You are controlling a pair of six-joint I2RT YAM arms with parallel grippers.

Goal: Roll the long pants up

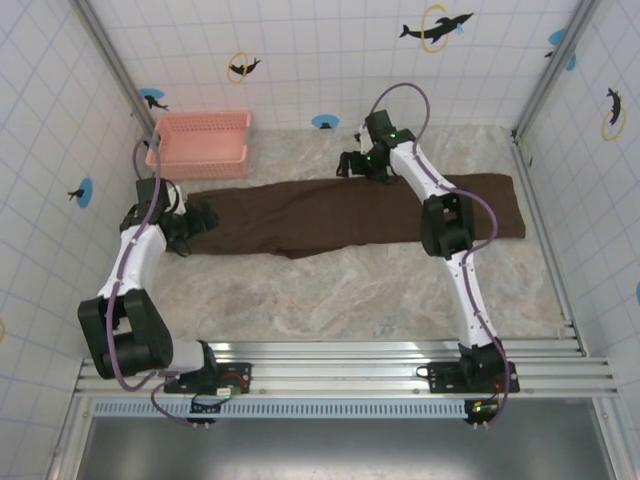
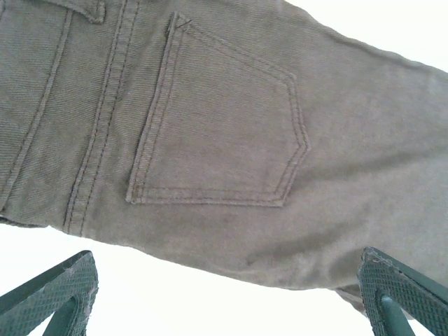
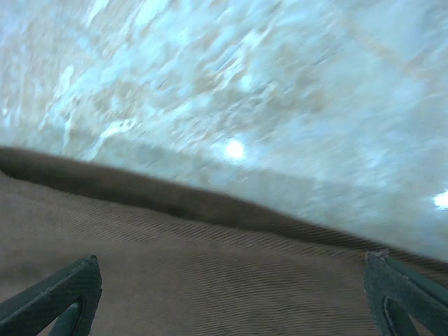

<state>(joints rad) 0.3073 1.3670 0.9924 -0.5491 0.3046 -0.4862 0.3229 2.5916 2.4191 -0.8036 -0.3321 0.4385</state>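
The pants (image 1: 330, 215) lie flat across mid-frame, no roll started; left gripper (image 1: 198, 222) at their left end and right gripper (image 1: 352, 165) at their upper edge both gape wide, empty

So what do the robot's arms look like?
The left arm and right arm are white tubes with chunky black joints. A purple cable loops along each. The right arm has tiny green lights. The left gripper and right gripper each have two dark fingers with bumpy pads.
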